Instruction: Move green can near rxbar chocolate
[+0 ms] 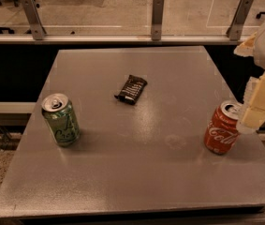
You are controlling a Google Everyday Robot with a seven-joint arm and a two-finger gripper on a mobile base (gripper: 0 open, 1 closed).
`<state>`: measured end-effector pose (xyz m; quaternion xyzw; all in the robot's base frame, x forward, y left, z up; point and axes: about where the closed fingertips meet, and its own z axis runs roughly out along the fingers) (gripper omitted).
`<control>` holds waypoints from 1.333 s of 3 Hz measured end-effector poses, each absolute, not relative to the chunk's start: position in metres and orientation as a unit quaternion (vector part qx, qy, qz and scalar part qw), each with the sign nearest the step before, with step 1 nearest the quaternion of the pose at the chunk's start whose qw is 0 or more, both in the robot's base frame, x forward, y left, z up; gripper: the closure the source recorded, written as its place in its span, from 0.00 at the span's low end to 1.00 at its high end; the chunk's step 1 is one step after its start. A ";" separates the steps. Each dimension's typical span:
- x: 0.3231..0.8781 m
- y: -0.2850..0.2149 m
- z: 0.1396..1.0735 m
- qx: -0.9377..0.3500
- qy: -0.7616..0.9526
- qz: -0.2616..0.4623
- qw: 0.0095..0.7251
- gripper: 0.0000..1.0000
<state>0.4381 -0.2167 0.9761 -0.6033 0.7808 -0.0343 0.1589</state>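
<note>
- One table point(136, 172): a flat, square-cornered grey slab with a dull, faintly speckled sheen, carrying everything below.
- One rxbar chocolate point(131, 89): a small, flat, rectangular bar in a glossy, dark brown-black wrapper with white lettering and crimped ends. It lies on the table a little behind its middle, turned at a slant. This is the landmark for the rest.
- Two drink cans, both upright, smooth aluminium cylinders with silver tops and pull tabs.
- One green can point(60, 120): pale green with white cursive script. It stands to the front-left of the bar, well apart from it, near the table's left edge.
- One red can point(222, 134): red with white Coca-Cola script. It stands to the front-right of the bar, well apart from it, near the table's right edge.
- One hand point(253, 114): blocky, cream-white and segmented. It hangs far to the right of the bar, just beside the red can's top on its right. It is open, and it has hold of neither the green can nor the bar.
</note>
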 end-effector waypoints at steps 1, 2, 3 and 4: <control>0.438 -0.217 0.976 -0.603 0.781 -0.034 0.159 0.00; 0.441 -0.207 0.978 -0.609 0.774 -0.014 0.172 0.00; 0.449 -0.175 0.985 -0.628 0.751 0.025 0.203 0.00; 0.454 -0.130 0.984 -0.641 0.732 0.056 0.225 0.00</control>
